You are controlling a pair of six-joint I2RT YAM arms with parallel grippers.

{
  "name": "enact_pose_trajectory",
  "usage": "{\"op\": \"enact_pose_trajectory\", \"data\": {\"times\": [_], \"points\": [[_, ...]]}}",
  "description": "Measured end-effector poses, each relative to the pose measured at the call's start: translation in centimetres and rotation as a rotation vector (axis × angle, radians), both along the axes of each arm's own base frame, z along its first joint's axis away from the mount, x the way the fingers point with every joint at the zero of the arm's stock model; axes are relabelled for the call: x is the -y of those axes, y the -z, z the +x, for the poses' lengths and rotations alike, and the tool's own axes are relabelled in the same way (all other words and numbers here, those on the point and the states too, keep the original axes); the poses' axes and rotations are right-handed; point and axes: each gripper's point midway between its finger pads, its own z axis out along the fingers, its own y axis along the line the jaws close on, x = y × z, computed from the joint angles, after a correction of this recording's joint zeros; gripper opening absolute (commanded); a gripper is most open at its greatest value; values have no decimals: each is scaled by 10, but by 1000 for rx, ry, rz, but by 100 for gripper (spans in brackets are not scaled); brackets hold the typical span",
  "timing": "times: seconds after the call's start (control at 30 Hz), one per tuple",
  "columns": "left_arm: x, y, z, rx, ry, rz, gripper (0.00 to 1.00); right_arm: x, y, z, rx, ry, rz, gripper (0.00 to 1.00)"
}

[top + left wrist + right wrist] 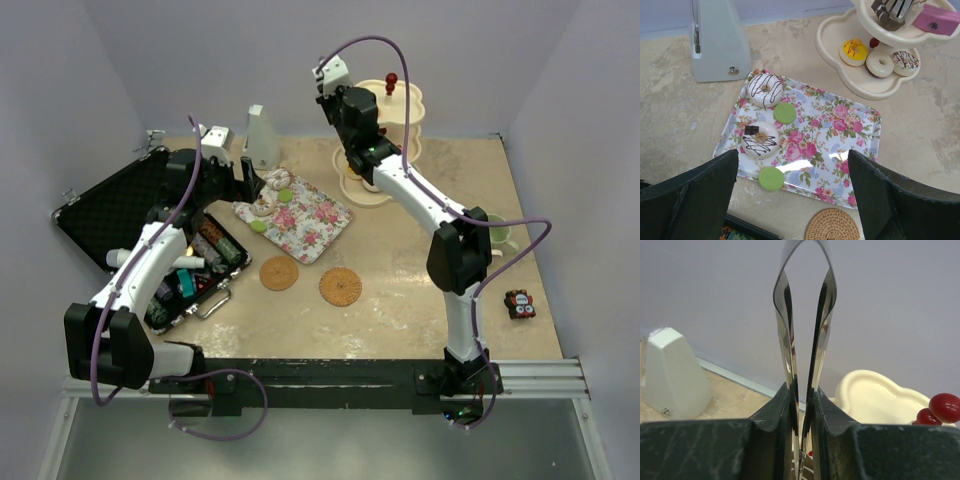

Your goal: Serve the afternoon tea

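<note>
The cream two-tier stand (395, 140) with its red knob (391, 78) stands at the back. Its bottom tier (832, 37) holds a yellow cake (853, 51) and two donuts (879, 63); a pink cake (937, 20) lies on the tier above. My right gripper (334, 91) is shut on metal tongs (805, 290) beside the stand; the tong tips are hidden. My left gripper (792, 162) is open and empty above the floral tray (840, 150), which holds two white donuts (765, 89) (759, 139) and a green disc (785, 113). A second green disc (771, 178) lies at the tray's near edge.
Two woven coasters (279, 272) (341, 286) lie in front of the tray. A green mug (497, 233) sits at the right behind my right arm. The open black tool case (140, 235) is at the left, the grey pyramid (261, 137) behind the tray. A small dark toy (519, 304) lies at the right.
</note>
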Motion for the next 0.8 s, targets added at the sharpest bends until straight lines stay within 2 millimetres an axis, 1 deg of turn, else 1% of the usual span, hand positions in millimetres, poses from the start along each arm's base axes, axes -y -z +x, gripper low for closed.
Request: {"op": "enact_pose_trajectory", "data": {"times": [0.27, 0.4, 0.53, 0.67, 0.77, 0.8], "points": [[0, 0, 0, 0, 2, -1, 95, 8, -7, 2, 13, 28, -11, 3], [0, 0, 0, -1, 3, -1, 95, 17, -5, 5, 8, 52, -23, 3], [1, 0, 0, -1, 5, -2, 95, 20, -8, 6, 6, 61, -26, 4], [1, 0, -1, -1, 6, -2, 95, 21, -9, 5, 3, 62, -33, 13], [1, 0, -1, -1, 6, -3, 95, 21, -6, 5, -8, 62, -41, 25], [1, 0, -1, -1, 7, -3, 95, 21, -6, 5, -10, 62, -42, 31]]}}
